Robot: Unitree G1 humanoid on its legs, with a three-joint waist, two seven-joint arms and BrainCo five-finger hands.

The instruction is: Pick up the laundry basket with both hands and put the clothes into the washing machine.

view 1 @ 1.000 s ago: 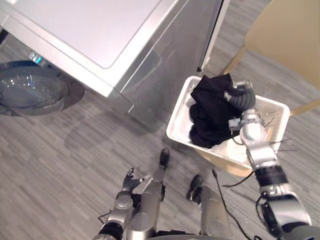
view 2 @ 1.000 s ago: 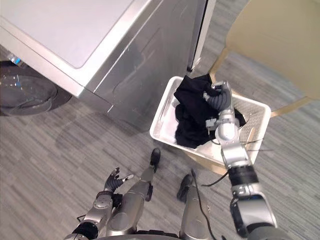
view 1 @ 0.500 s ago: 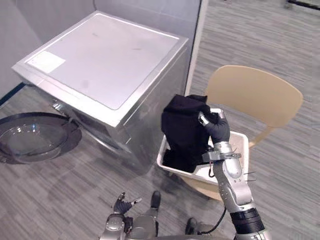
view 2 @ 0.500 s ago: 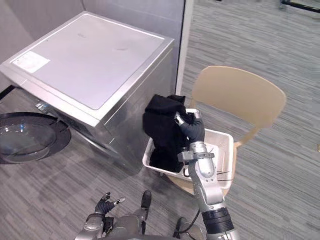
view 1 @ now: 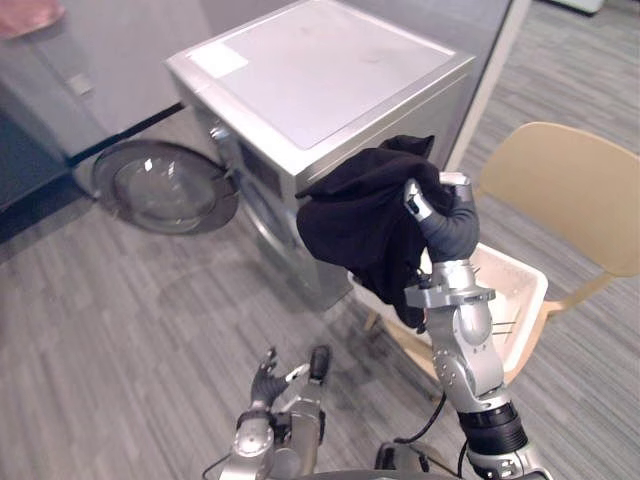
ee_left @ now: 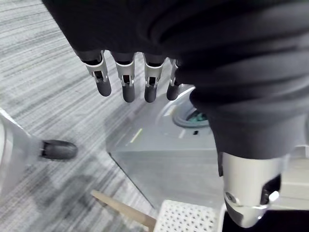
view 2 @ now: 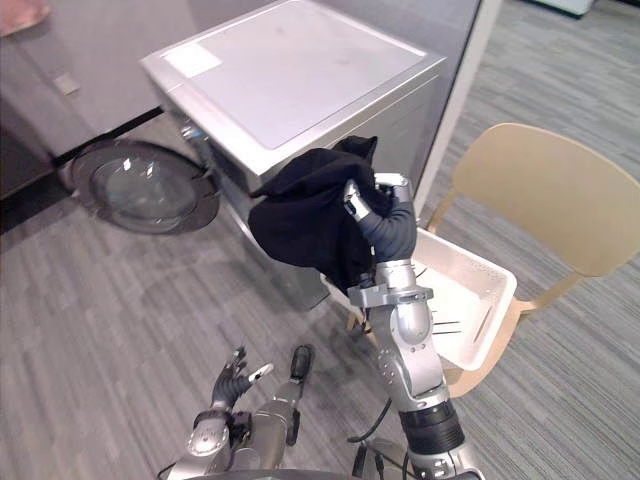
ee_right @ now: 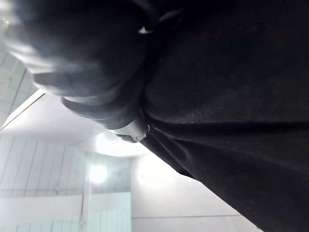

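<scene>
The right hand (view 1: pixel 432 206), clenched round black clothes (view 1: pixel 355 222), holds them beside the washing machine (view 1: pixel 320 80), none yet loaded; the left hand (view 1: pixel 268 372) hangs open-fingered.

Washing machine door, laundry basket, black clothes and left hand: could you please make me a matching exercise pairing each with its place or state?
Things:
1. washing machine door
2. laundry basket
3. black clothes
4. left hand

Places or states:
A. held up by the right hand
B. low, fingers relaxed, empty
C. standing open
D. on the chair seat

Pairs: 1-C; 2-D; 3-A; 4-B
</scene>
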